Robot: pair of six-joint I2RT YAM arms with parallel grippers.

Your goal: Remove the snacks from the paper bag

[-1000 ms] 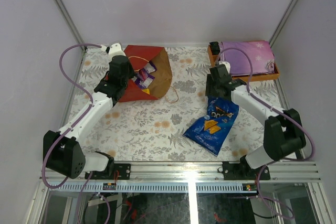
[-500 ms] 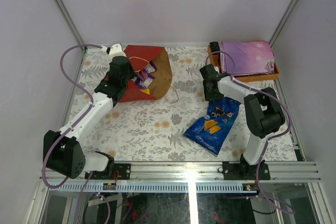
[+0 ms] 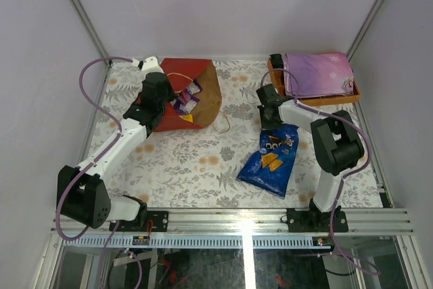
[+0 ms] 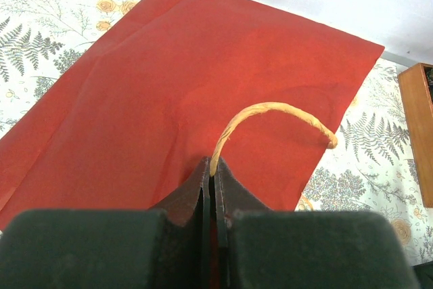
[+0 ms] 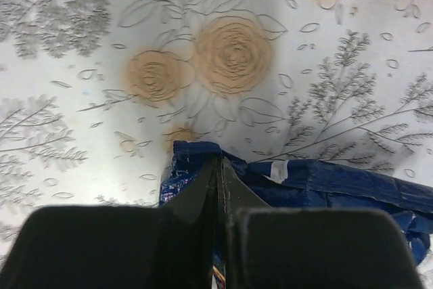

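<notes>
Right gripper (image 5: 218, 164) pinches just the Doritos (image 3: 272, 160) seam at 4 o'clock and may slip; left gripper (image 4: 211, 167), clamped on the handle (image 4: 270, 107), could topple the bag (image 4: 135, 99) at 11 o'clock.

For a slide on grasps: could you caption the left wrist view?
Left gripper shut on the tan loop handle of the red paper bag, floral table beneath.

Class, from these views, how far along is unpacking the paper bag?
Done: the blue Doritos bag lies on the table. In hand: the right gripper pinches its top edge; the left gripper pinches the paper bag's handle. Left: purple packets inside the mouth.
</notes>
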